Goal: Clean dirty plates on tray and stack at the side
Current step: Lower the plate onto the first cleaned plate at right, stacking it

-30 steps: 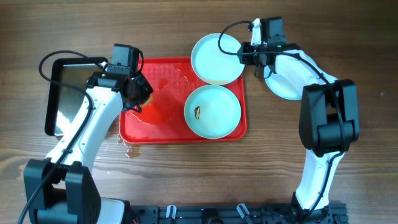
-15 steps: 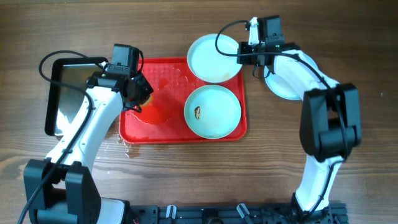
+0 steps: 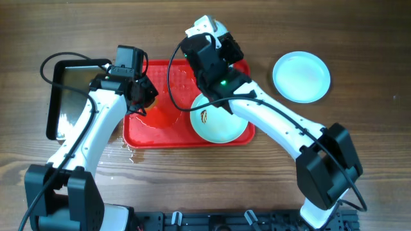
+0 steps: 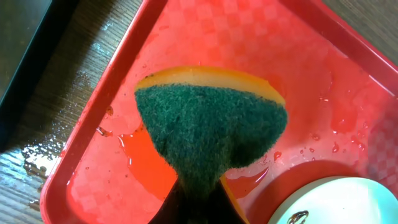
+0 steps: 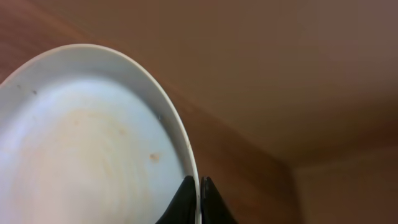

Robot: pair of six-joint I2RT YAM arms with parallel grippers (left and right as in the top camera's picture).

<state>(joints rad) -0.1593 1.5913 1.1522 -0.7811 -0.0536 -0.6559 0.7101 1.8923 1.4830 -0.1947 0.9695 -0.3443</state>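
My right end effector point(image 5: 199, 198) is clenching on the rim of a round, pale mint-white shallow plate point(image 5: 81, 143), its two dark fingertips pinching the edge from both sides. I am holding this plate tilted above the far edge of the large red rectangular plastic tray point(image 3: 160, 135), off its surface. Its inside is showing a faint brownish film and a small speck. My right arm is reaching across the wooden counter point(image 3: 359, 38) from the right side.

My left end effector point(image 3: 144, 97) is grasping a sponge point(image 4: 211, 130) with a green scouring face and an orange-yellow backing, and is hovering with it over the left half of the tray. I cannot tell whether the sponge is touching the tray. Water point(image 4: 130, 155) is pooling and beading on the textured red surface around it.

A second plate point(image 3: 225, 122) of the same kind is lying flat in the right half of the tray, carrying a small brown smear point(image 3: 204, 116) left of its centre. A third plate point(image 3: 301, 77) is resting on the counter to the right of the tray, well apart from it, and is looking clean. A smaller black metal tray point(image 3: 64, 90) with a shiny inside is sitting on the counter just left of the red one.
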